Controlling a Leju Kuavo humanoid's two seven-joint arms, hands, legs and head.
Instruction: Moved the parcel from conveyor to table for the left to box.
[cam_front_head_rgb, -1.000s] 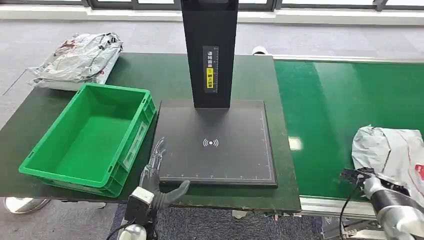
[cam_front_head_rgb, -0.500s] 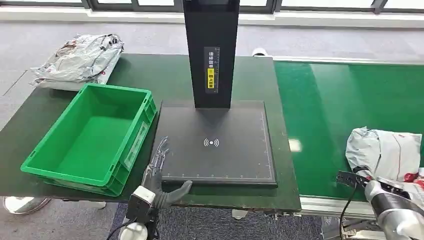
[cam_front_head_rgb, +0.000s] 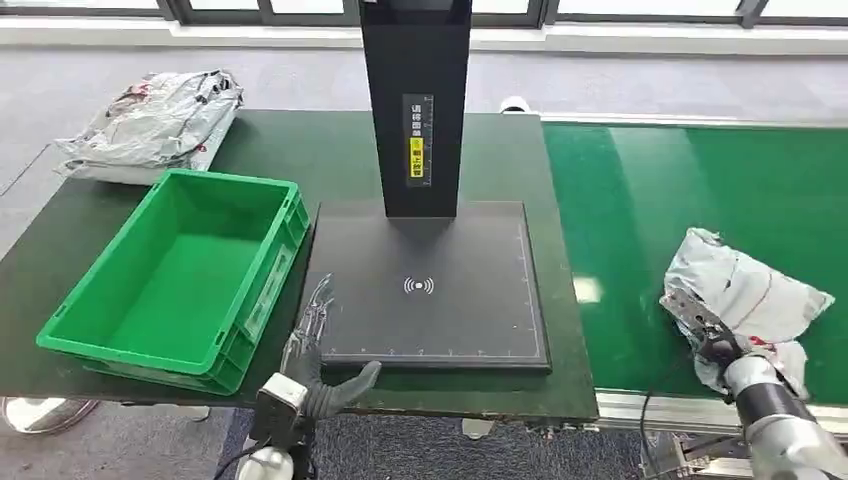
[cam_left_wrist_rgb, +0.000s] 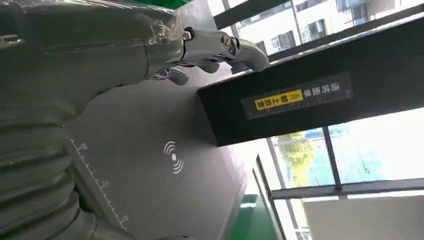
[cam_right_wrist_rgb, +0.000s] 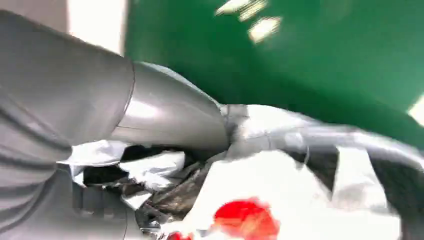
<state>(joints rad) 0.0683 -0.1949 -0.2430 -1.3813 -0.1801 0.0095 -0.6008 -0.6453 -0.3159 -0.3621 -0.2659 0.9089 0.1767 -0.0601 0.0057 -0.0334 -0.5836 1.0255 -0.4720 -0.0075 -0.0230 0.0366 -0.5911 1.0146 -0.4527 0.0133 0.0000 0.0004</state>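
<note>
black scanner post (cam_front_head_rgb: 415, 105) stands between parcel (cam_front_head_rgb: 745, 300) and green crate (cam_front_head_rgb: 175, 275).

The head view looks forward and down from high on the robot, taking in the dark bench (cam_front_head_rgb: 330, 150), the black scanner pad (cam_front_head_rgb: 430, 290) with its upright column (cam_front_head_rgb: 415, 100), and the green conveyor (cam_front_head_rgb: 700, 190) to the right. The left wrist view sits close behind the left hand (cam_left_wrist_rgb: 75, 55), turned on its side, looking low across the same pad (cam_left_wrist_rgb: 150, 150) toward the column (cam_left_wrist_rgb: 300, 100) and the windows beyond. The right wrist view is very near and blurred, pressed against the parcel (cam_right_wrist_rgb: 280, 200) with the conveyor (cam_right_wrist_rgb: 300, 55) behind it.
</note>
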